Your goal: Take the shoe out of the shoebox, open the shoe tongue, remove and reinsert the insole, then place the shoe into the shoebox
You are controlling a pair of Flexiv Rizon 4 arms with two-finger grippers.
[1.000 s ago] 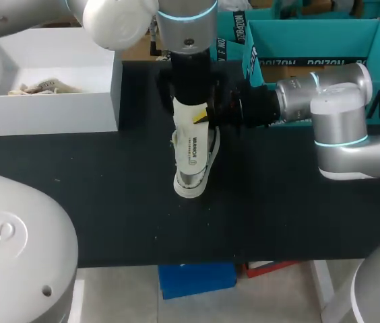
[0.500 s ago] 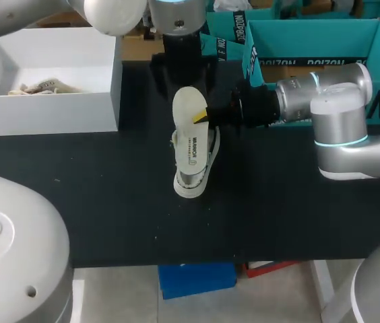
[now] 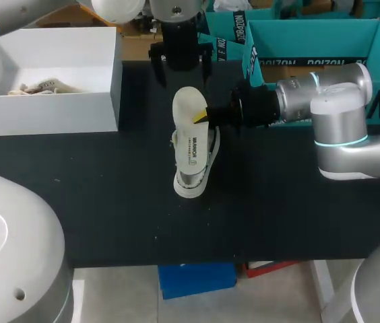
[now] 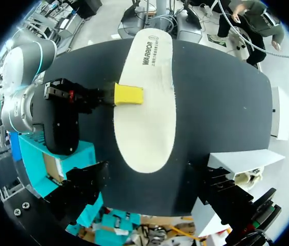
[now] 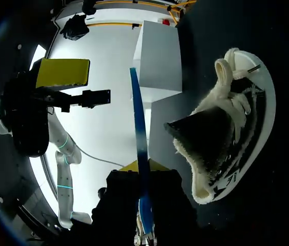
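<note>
A cream insole [image 3: 190,124] hangs level over the white shoe [image 3: 191,180], which lies on the black table. My right gripper [image 3: 203,116] reaches in from the right and is shut on the insole's edge. In the right wrist view the insole [image 5: 140,128] runs edge-on between the fingers as a thin blue strip, with the shoe [image 5: 221,138] beside it, opening towards the camera. My left gripper [image 3: 181,64] stands open beyond the insole's far end, holding nothing. From the left wrist the insole [image 4: 145,97] lies ahead of the spread fingers [image 4: 85,187], with a yellow fingertip [image 4: 128,94] of the right gripper on the insole's edge.
The white shoebox [image 3: 96,108] stands at the back left with a second shoe [image 3: 42,87] in it. Teal boxes [image 3: 311,40] line the back right, behind my right arm. Bare black table lies in front of the shoe.
My left gripper has drawn back from over the insole towards the table's far edge. The insole stays in my right gripper and the shoe has not moved.
</note>
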